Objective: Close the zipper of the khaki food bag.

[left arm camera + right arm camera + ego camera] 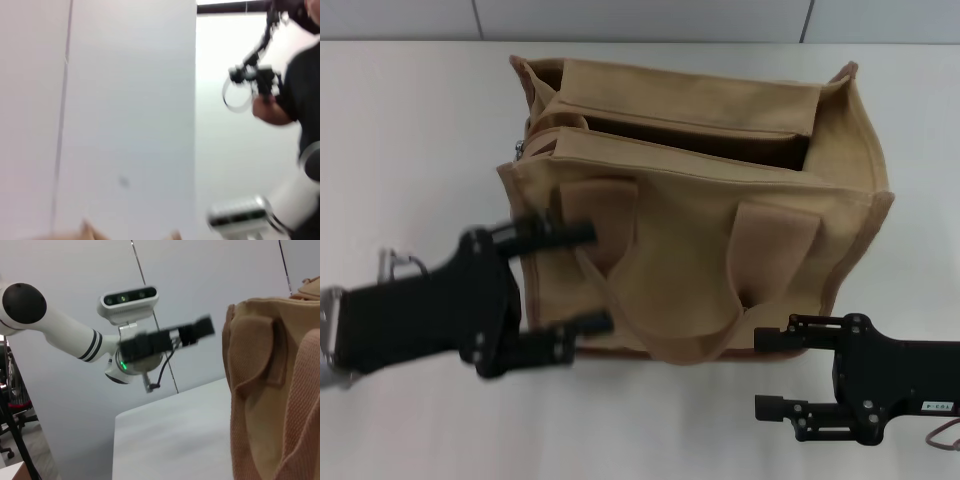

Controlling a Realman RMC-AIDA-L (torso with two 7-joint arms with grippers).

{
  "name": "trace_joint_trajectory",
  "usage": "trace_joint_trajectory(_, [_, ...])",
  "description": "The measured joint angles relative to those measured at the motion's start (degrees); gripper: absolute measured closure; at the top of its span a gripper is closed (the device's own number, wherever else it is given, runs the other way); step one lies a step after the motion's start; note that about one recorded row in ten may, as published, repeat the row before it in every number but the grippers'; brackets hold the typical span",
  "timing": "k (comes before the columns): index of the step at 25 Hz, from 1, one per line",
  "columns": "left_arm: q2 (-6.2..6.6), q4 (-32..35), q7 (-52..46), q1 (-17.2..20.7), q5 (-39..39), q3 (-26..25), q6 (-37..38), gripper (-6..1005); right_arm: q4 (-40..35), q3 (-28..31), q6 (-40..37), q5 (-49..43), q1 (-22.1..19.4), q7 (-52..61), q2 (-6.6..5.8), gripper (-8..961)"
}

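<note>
A white table [410, 130] filled the room's foreground, a pale panelled wall [640, 18] with thin dark seams ran at twelve o'clock, under even light.

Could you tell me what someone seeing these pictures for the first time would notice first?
The khaki food bag dominates the middle of the white table, its zipper open so the dark inside shows. The left gripper, open, sits at the bag's near left corner, both fingers in the air, clear of the front. The right gripper, also open, waits low by the bag's near right corner.
</note>
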Motion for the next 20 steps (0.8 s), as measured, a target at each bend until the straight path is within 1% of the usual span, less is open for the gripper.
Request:
trace_joint_trajectory(1, [0.0, 0.0, 0.0, 0.0, 0.0, 0.0, 0.0, 229, 0.0, 0.0, 0.0, 0.0, 0.0, 0.0, 0.0, 260])
trace_joint_trajectory(2, [-0.14, -0.54, 0.89, -0.26, -4.05, 0.6, 0.28, 230, 0.0, 0.04, 0.11, 0.01, -0.05, 0.0, 0.0, 260])
trace_joint_trajectory(3, [-0.17, -0.87, 1.19, -0.36, -6.37, 1.08, 0.34, 230, 0.0, 0.04, 0.11, 0.01, -0.05, 0.0, 0.0, 260])
trace_joint_trajectory(4, [-0.2, -1.38, 1.38, -0.42, -10.95, 2.01, 0.41, 230, 0.02, 0.05, 0.21, 0.07, -0.12, 0.0, 0.0, 260])
trace_joint_trajectory(5, [-0.21, -1.64, 1.36, -0.42, -13.46, 2.61, 0.45, 231, 0.26, 0.05, 0.45, 0.26, -0.23, 0.0, 0.0, 260])
trace_joint_trajectory(6, [-0.21, -1.64, 1.36, -0.42, -13.46, 2.61, 0.45, 231, 0.26, 0.05, 0.45, 0.26, -0.23, 0.0, 0.0, 260])
trace_joint_trajectory(7, [-0.21, -1.88, 1.25, -0.4, -16.43, 3.47, 0.51, 232, 0.53, 0.05, 0.68, 0.48, -0.28, -0.03, 0.0, 260])
trace_joint_trajectory(9, [-0.21, -1.88, 1.25, -0.4, -16.43, 3.47, 0.51, 232, 0.66, 0.05, 0.71, 0.5, -0.31, -0.08, 0.0, 260])
trace_joint_trajectory(10, [-0.36, -3.07, 1.27, 0.16, -27.19, 5.53, 0.23, 233, 0.82, 0.05, 0.72, 0.55, -0.35, -0.12, 0.0, 260])
trace_joint_trajectory(14, [-0.22, -4.16, 1.59, 0.29, -29.7, 4.96, -0.81, 234, 0.9, 0.05, 0.72, 0.57, -0.49, -0.13, 0.0, 260])
trace_joint_trajectory(15, [0.39, -4.38, 1.69, 1.13, -30.19, 2.64, -4.84, 235, 0.9, 0.05, 0.71, 0.57, -0.54, -0.14, 0.0, 260])
trace_joint_trajectory(16, [0.39, -4.38, 1.69, 1.13, -30.19, 2.64, -4.84, 235, 0.9, 0.05, 0.71, 0.57, -0.54, -0.14, 0.0, 260])
trace_joint_trajectory(17, [0.88, -3.99, 1.71, 1.86, -30.05, 1.69, -7.08, 235, 0.9, 0.05, 0.64, 0.57, -0.54, -0.15, 0.0, 260])
trace_joint_trajectory(19, [0.88, -3.99, 1.71, 1.86, -30.05, 1.69, -7.08, 236, 0.89, 0.05, 0.45, 0.57, -0.54, -0.16, 0.0, 260])
trace_joint_trajectory(20, [3.16, -3.37, 1.44, 3.92, -29.41, 0.64, -12.73, 236, 0.88, 0.05, 0.38, 0.56, -0.53, -0.16, 0.0, 260])
